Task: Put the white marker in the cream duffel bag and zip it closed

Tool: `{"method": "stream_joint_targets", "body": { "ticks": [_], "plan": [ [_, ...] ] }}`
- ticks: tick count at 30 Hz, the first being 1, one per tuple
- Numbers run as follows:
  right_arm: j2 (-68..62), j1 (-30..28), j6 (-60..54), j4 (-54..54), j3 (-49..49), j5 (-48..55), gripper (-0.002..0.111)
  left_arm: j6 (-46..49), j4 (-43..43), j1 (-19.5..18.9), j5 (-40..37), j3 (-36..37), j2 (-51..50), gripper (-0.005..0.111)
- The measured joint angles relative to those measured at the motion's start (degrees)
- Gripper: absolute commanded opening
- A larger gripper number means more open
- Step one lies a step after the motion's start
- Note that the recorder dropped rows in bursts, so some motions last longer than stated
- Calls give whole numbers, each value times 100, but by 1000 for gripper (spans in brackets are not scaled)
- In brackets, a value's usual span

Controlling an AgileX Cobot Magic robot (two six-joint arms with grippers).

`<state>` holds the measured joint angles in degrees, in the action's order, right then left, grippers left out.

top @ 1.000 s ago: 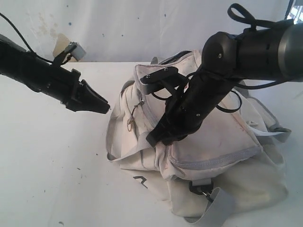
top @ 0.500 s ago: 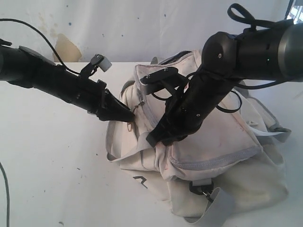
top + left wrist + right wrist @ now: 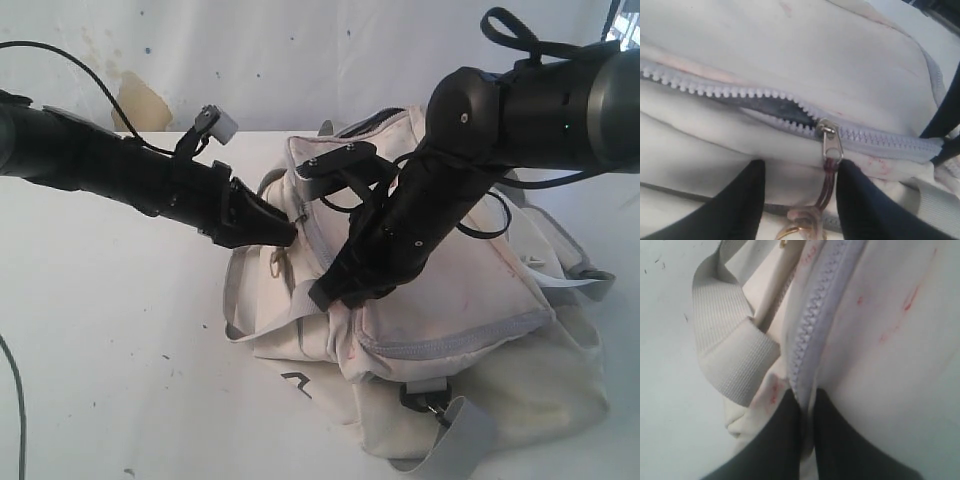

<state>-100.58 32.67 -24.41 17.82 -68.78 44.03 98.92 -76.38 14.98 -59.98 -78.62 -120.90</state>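
Likely the zipping step: left end effector (image 3: 800,170), jaws apart, straddles the zipper pull (image 3: 831,145) on the bag (image 3: 470,290) — right end effector (image 3: 807,400) clamps the bag's seam. Next: grip the pull, draw it closed.

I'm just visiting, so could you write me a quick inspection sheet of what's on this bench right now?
Surface: white table, dark specks.
Job's things: cream duffel bag lying on it, zipper partly open; white marker not seen.
Clutter: nothing seen.
Grippers: left gripper open astride the zipper pull; right gripper shut on the bag's fabric.
Cables: black cable loops over the left arm.
Surroundings: stained white wall.
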Motion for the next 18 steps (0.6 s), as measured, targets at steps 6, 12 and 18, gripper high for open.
{"method": "stream_joint_targets", "body": {
  "ticks": [6, 12, 18],
  "plan": [
    [0, 0, 11, 0, 0, 0, 0, 0, -388, 36, 0, 0, -276, 47],
    [0, 0, 11, 0, 0, 0, 0, 214, -559, 36, -456, 0, -281, 47],
    [0, 0, 21, 0, 0, 0, 0, 562, -433, 36, -453, 0, -281, 47]
  ]
}}
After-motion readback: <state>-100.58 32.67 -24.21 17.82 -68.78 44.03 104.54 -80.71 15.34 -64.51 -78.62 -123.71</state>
